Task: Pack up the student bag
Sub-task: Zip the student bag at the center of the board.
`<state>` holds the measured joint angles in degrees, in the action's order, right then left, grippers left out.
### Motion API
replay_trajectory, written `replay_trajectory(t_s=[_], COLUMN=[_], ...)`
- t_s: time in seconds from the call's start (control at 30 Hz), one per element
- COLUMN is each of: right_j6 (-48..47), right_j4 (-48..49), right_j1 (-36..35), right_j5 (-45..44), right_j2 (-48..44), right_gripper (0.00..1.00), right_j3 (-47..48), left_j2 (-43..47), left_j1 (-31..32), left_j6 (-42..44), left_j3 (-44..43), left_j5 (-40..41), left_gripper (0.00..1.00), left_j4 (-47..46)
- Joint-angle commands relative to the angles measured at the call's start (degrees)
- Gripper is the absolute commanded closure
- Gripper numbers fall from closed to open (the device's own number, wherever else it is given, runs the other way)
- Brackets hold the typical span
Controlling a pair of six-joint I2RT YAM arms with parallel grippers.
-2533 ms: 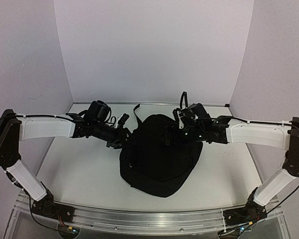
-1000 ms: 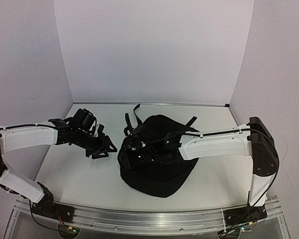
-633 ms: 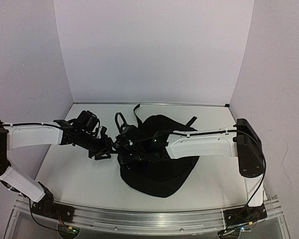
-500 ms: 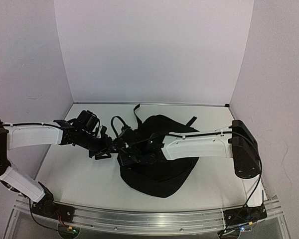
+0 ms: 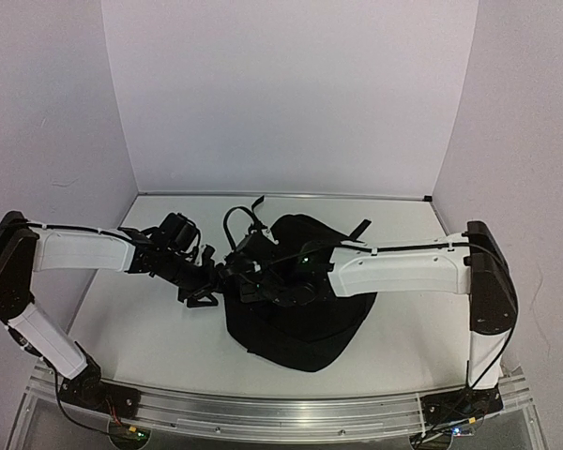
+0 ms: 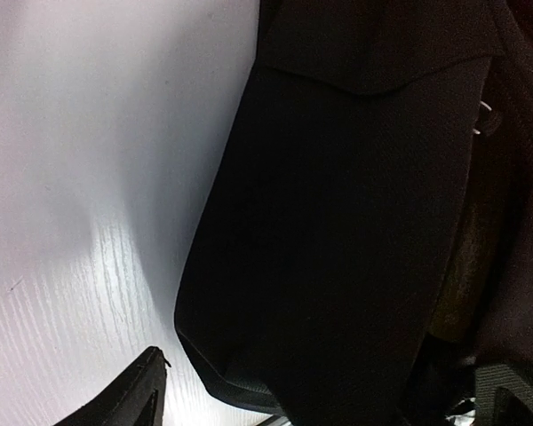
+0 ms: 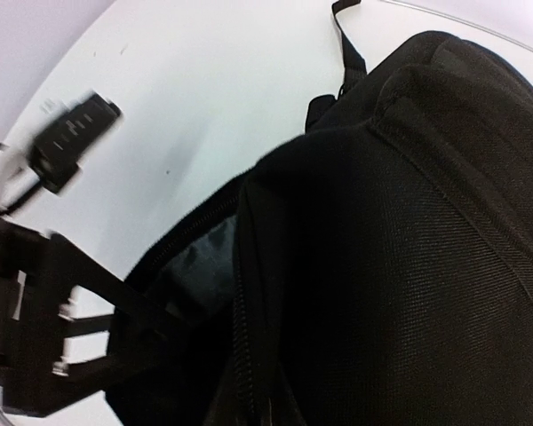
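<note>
The student bag [image 5: 305, 300], a big black backpack, lies in the middle of the white table. Both grippers meet at its left edge. My left gripper [image 5: 205, 285] stands open there; in its wrist view the fingertips [image 6: 129, 401] are far apart, a padded black part of the bag [image 6: 355, 222] lies between them, and the left tip is clear of the fabric. My right gripper [image 5: 246, 275] reaches across the bag. In its wrist view the zipper edge [image 7: 249, 355] of the open pocket runs down into the shut jaws; the fingertips show at the bottom.
Black shoulder straps [image 5: 255, 210] and another strap [image 5: 359, 228] trail off the bag's far side. White walls close the table on the left, back and right. A metal rail [image 5: 281, 412] runs along the near edge. The left gripper's body [image 7: 31, 342] shows in the right wrist view.
My right gripper has gone from open to shut at the bag's left edge. The left arm has moved right, closer to the bag, with its jaws unchanged.
</note>
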<state>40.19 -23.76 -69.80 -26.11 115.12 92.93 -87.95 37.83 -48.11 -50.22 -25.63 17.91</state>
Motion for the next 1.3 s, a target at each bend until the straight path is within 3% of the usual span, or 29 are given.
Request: replay_trajectory(t_s=[0.0,0.07,0.33,0.5,0.6,0.73,0.93,1.1,1.27], right_j6=[1.8,1.9,1.5,0.2,-0.6,-0.5,0.2,1.2,2.0], right_j4=[2.2,2.8,9.0,13.1,13.6,13.6,13.6,13.6,13.6], right_j1=[-0.1,-0.1,-0.1,0.0,0.1,2.1,8.4,13.6,15.6], right_j5=[-0.9,0.2,7.7,12.3,11.2,9.0,9.2,9.7,8.8], right_j2=[-2.6,-1.9,0.7,-0.2,-3.5,-9.5,-17.4,-23.1,-28.0], right_gripper=[1.00,1.00,0.96,0.67,0.49,0.29,0.19,0.17,0.15], right_j3=[-0.5,-0.5,1.0,1.7,0.5,-3.9,-12.2,-18.5,-22.9], left_j2=[0.1,2.4,12.0,22.7,29.5,34.8,26.1,16.3,6.2], left_j1=[1.5,2.2,2.7,2.8,3.0,4.9,12.3,17.9,19.4], left_j6=[0.5,0.7,0.2,2.3,6.3,12.0,21.7,28.3,33.6], left_j3=[-2.7,-1.8,5.7,8.6,8.8,7.6,0.3,-7.3,-15.5], left_j5=[-1.7,-1.1,-5.0,2.1,8.9,10.5,13.0,14.2,12.8], left_gripper=[0.50,0.55,0.57,0.57,0.54,0.48,0.40,0.39,0.42], left_j4=[-0.2,-0.7,-2.8,2.7,5.1,3.0,4.2,4.6,10.2])
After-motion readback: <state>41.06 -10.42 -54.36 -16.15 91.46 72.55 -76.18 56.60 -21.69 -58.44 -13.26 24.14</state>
